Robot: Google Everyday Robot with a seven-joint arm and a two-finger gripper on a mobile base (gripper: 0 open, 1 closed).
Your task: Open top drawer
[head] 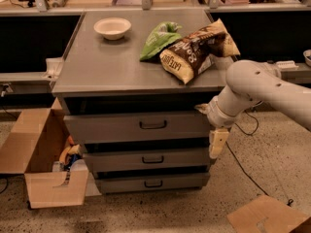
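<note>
Shows a robot arm (pixel 262 89) beside a grey drawer cabinet (pixel 121 72).
Puts the gripper (pixel 217 142) at 4 o'clock, just beside the right end of the top drawer (pixel 107 127) at centre; it is spread open. Farther, at 12 o'clock, lists snack bags (pixel 194 52) and a bowl (pixel 112 27).

A white bowl (pixel 112 27) sits on the grey cabinet top (pixel 107 69), apart from a green bag (pixel 158 41) touching a brown snack bag (pixel 194 52), and an open cardboard box (pixel 39 178) stands on the floor beside it
</note>
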